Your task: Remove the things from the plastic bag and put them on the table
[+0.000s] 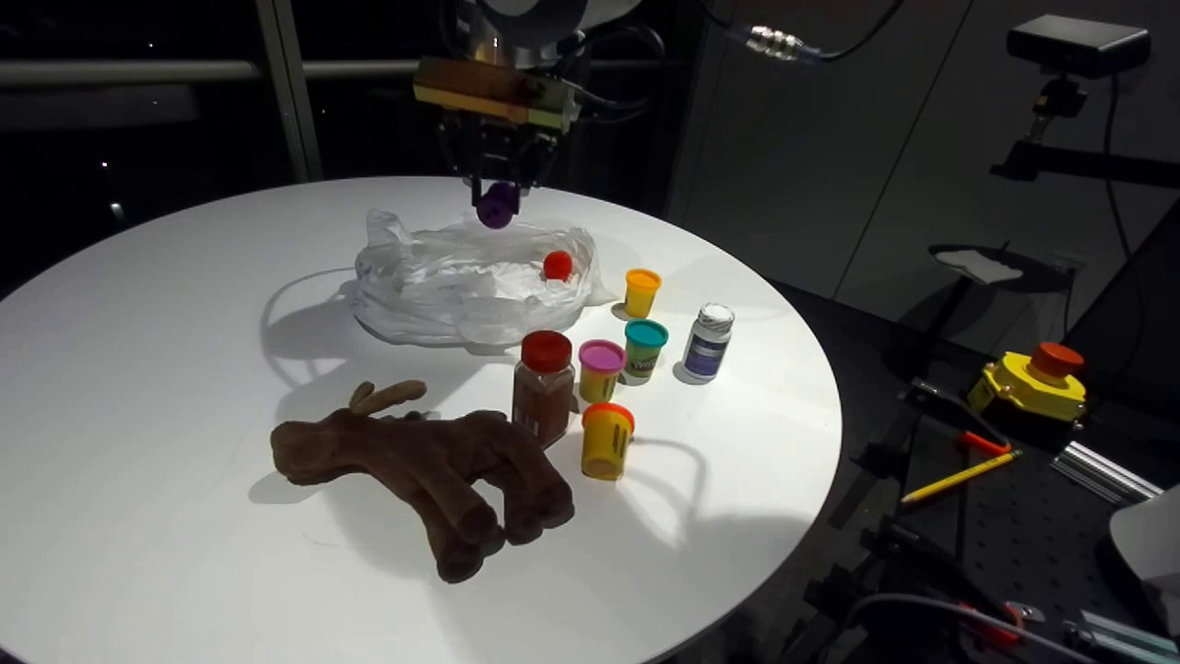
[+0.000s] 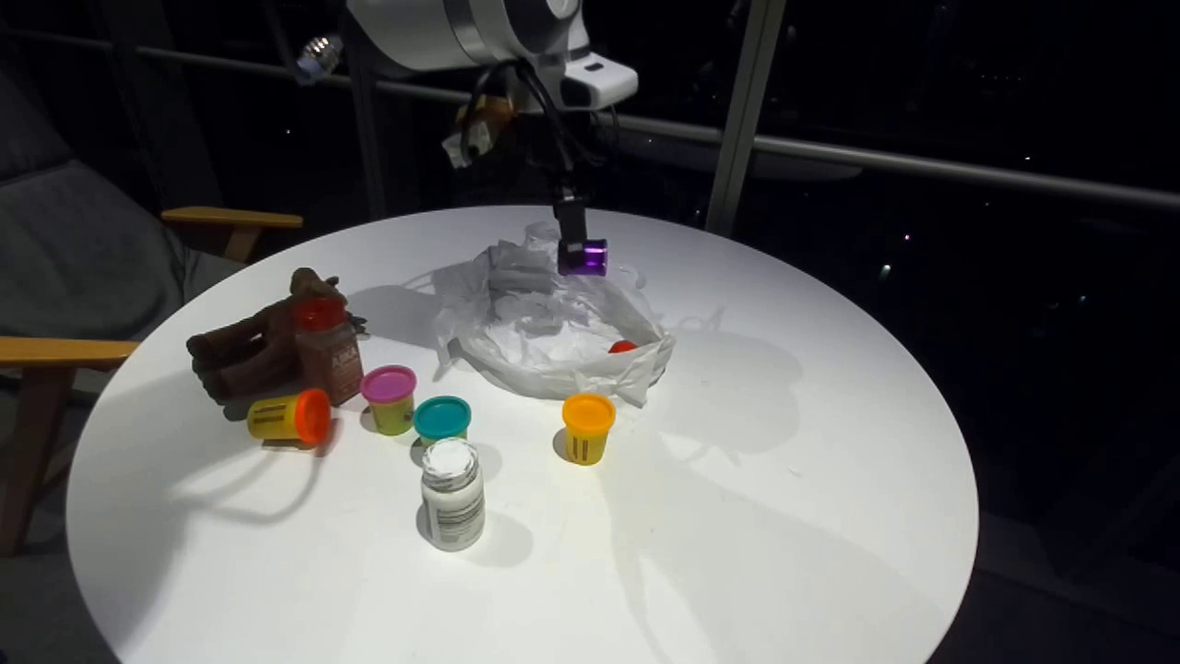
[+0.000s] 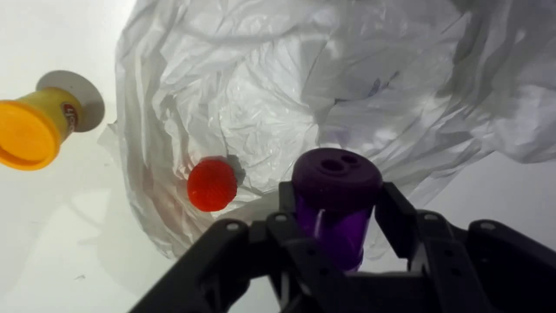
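Note gripper (image 3: 339, 195) clamped on small purple jar (image 2: 595, 258), with black fingers (image 3: 395, 217) to either side in the wrist view. Find jar lying sideways in the grip, up in the air over the rim of crinkled white plastic bag (image 1: 433, 318). See two round dark marks on its dark purple lid (image 3: 336, 180).

Find bag wide-mouthed on round white table (image 1: 138, 415). Spot red ribbed round item (image 3: 212, 184) inside, close to the bag's wall; cannot tell just what kind.

Log outside the bag, on tabletop: yellow modelling-dough tub (image 2: 586, 435) with orange lid, upright, near the bag but apart from it. Farther off, see teal-lidded tub (image 1: 643, 355) upright, just beside pink-lidded tub (image 1: 601, 371), also upright. Find red-orange-lidded tub (image 2: 286, 418) tipped on its side, near foot of red-capped spice jar (image 1: 542, 397). Mark spice jar as upright, clear-walled, with reddish-brown contents. Note white pill bottle (image 1: 707, 346) upright near the teal-lidded tub, with dark purple label.

See brown plush animal (image 1: 419, 461) lying on its side near the spice jar, with long limbs stretched over the tabletop; cannot tell whether touching the jar.

Off the table, in an exterior view, note yellow box (image 1: 1023, 389) with red button, yellow pencil (image 1: 961, 478) and camera (image 1: 1074, 46) on a stand. In an exterior view, see grey chair (image 2: 83, 249) with wooden arms.
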Controlling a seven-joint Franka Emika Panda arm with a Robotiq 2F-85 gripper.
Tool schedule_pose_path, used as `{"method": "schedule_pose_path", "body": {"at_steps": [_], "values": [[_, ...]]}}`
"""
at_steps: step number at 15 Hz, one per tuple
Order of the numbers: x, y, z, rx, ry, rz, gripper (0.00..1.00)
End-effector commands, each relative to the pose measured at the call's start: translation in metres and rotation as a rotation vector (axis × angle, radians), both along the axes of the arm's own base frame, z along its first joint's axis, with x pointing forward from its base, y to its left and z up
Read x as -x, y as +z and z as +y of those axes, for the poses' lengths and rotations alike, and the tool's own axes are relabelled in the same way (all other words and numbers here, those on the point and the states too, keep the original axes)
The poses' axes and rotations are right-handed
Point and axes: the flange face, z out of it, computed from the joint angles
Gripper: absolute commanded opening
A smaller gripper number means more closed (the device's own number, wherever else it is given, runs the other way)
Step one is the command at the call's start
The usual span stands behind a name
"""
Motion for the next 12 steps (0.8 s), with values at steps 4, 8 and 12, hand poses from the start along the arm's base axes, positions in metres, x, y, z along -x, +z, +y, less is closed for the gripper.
{"method": "schedule_pose_path", "body": {"at_steps": [4,8,12], "values": [[0.101,0.065,0.061,-0.078,0.271,0.04,0.21],[0.173,0.065,0.074,-0.135,0.359,0.129,0.21],[0.247,0.05,0.066,-0.097,0.368,0.237,0.21]]}}
